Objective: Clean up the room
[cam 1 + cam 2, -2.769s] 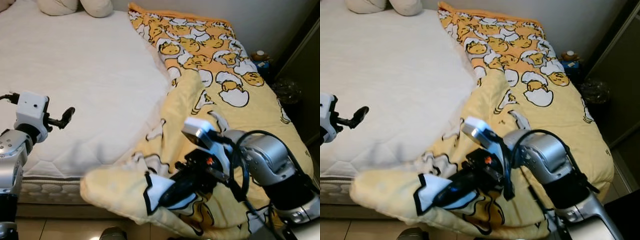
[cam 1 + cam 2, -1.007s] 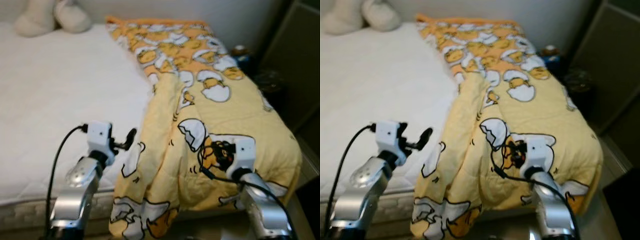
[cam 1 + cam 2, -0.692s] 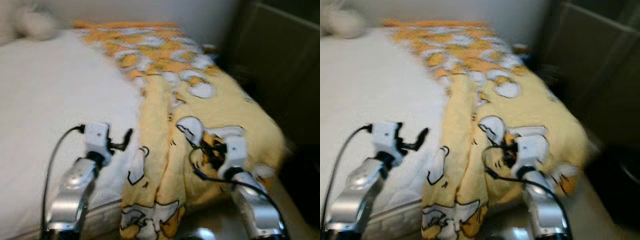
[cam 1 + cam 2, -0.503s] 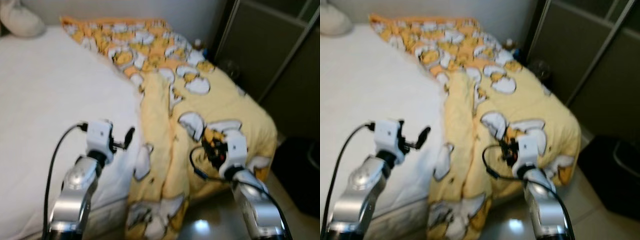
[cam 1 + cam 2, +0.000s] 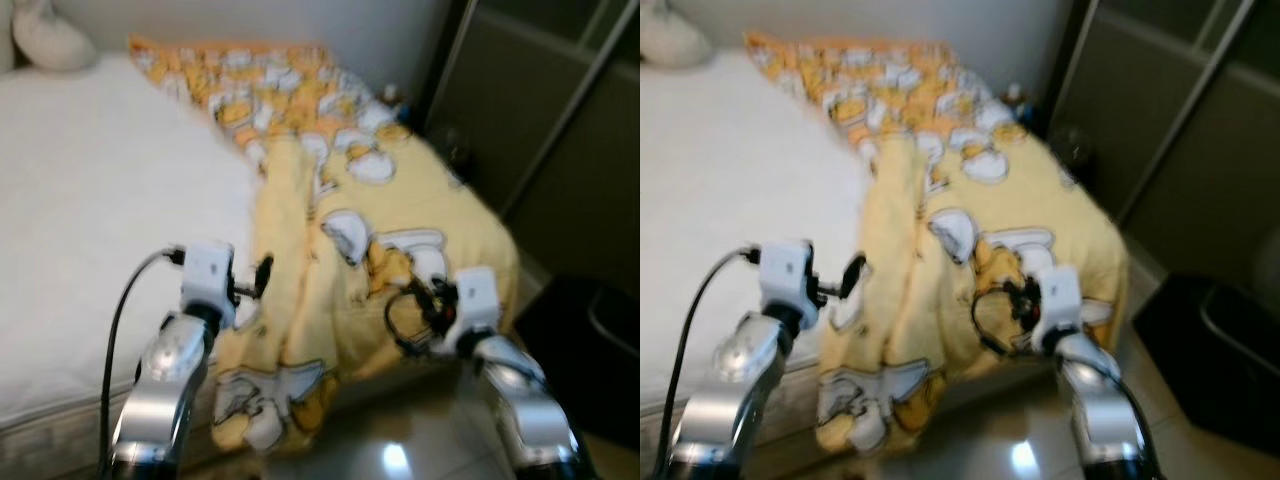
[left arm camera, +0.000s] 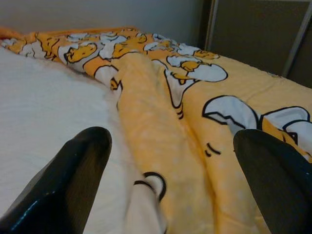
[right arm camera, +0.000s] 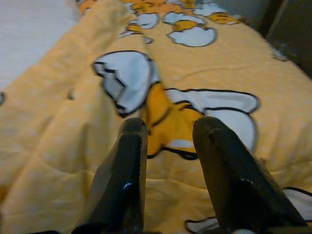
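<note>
Since the earlier frames the right gripper [image 7: 168, 161] has let go of the yellow blanket [image 5: 400, 215] corner it was clamped on, and that bunched corner now hangs off the foot of the bed [image 5: 90, 200] instead of being held up. Both arms have moved in front of the robot, and the whole view has swung round, so the dark wardrobe doors [image 5: 560, 130] are now in sight on the right.

Right now the blanket, printed with egg-and-chick cartoons, covers the right half of the bed, its inner edge rolled into a long ridge down the middle, and its lower end drapes over the foot of the mattress toward the shiny tiled floor [image 5: 390, 455]. White sheet lies bare on the left half, with a pale pillow [image 5: 45, 40] at the far corner.

Left gripper [image 6: 170, 161] hovers above the seam where blanket meets sheet, jaws spread wide, nothing between them. Right gripper sits low over the blanket near the foot of the bed, jaws parted with a narrow gap, pinching nothing. Head views are blurred. A dark bin [image 5: 1230, 350] stands on the floor to the right, near the wardrobe.
</note>
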{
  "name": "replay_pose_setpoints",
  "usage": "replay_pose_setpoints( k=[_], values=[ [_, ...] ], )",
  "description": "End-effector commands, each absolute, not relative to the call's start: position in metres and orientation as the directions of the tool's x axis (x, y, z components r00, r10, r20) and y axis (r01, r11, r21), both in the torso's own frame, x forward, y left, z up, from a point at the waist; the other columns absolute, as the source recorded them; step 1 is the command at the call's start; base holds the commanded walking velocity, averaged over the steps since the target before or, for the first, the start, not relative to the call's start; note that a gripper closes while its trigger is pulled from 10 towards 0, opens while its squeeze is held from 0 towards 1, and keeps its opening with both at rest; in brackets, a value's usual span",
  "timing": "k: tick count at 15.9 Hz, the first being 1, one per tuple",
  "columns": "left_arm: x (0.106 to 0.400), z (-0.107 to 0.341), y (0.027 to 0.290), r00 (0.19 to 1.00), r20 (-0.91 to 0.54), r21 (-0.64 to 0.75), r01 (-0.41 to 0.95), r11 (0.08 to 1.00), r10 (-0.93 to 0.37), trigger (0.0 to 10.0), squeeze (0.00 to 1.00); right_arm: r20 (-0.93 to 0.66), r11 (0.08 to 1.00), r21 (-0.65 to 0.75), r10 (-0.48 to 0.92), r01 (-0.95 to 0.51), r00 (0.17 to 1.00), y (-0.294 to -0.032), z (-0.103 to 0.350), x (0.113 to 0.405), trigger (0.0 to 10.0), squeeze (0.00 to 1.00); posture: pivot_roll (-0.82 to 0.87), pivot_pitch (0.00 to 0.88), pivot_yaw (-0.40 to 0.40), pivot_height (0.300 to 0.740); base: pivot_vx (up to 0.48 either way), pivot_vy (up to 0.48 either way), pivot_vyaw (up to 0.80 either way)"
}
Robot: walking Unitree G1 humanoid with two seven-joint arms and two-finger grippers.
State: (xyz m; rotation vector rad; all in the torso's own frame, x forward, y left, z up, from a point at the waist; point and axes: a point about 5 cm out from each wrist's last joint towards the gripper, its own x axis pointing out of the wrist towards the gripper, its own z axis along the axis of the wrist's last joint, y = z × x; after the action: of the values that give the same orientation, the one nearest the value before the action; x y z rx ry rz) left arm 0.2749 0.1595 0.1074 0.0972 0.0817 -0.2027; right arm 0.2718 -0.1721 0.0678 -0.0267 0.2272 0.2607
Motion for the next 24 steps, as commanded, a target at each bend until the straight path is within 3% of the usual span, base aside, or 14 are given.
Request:
replay_pose_setpoints(
  k=[1, 8, 13, 14, 15, 16, 24],
  values=[
    [0.275, 0.105, 0.163, 0.979, -0.104, 0.105, 0.187, 0.977, -0.176, 10.0, 0.0, -0.222, 0.966, -0.007, 0.252, -0.26, 0.942, -0.172, 0.068, 0.275, 10.0, 0.0, -0.02, 0.0, -0.047, 0.74, 0.0, -0.48, 0.8],
    [0.283, 0.105, 0.162, 0.985, -0.106, 0.144, 0.15, 0.978, -0.135, 10.0, 0.0, -0.225, 0.964, -0.076, 0.232, -0.254, 0.946, -0.179, 0.068, 0.279, 10.0, 0.0, -0.03, 0.0, -0.027, 0.74, 0.0, -0.48, 0.77],
    [0.284, 0.104, 0.17, 0.987, -0.106, 0.117, 0.135, 0.984, -0.122, 10.0, 0.0, -0.196, 0.97, 0.005, 0.239, -0.243, 0.951, -0.171, 0.063, 0.265, 10.0, 0.0, -0.05, 0.0, 0.014, 0.74, 0.0, 0.0, 0.0],
    [0.283, 0.102, 0.169, 0.984, -0.119, 0.044, 0.139, 0.989, -0.133, 10.0, 0.0, -0.206, 0.976, 0.056, 0.217, -0.21, 0.954, -0.171, 0.06, 0.262, 10.0, 0.0, -0.05, 0.0, 0.019, 0.74, 0.0, 0.0, 0.0],
    [0.28, 0.1, 0.167, 0.982, -0.116, -0.054, 0.144, 0.988, -0.149, 10.0, 0.97, -0.192, 0.976, 0.145, 0.192, -0.165, 0.962, -0.173, 0.06, 0.259, 10.0, 0.0, -0.06, 0.0, 0.024, 0.74, 0.0, 0.0, 0.0],
    [0.276, 0.099, 0.164, 0.981, -0.109, -0.1, 0.147, 0.984, -0.158, 10.0, 1.0, -0.181, 0.971, 0.179, 0.188, -0.156, 0.965, -0.173, 0.061, 0.256, 10.0, 1.0, -0.06, 0.0, 0.03, 0.74, 0.0, 0.0, 0.0],
    [0.273, 0.097, 0.16, 0.982, -0.109, -0.11, 0.142, 0.984, -0.154, 10.0, 1.0, -0.158, 0.964, 0.166, 0.234, -0.208, 0.959, -0.167, 0.066, 0.257, 10.0, 1.0, -0.05, 0.0, 0.036, 0.74, 0.0, 0.0, 0.0]
  ],
)
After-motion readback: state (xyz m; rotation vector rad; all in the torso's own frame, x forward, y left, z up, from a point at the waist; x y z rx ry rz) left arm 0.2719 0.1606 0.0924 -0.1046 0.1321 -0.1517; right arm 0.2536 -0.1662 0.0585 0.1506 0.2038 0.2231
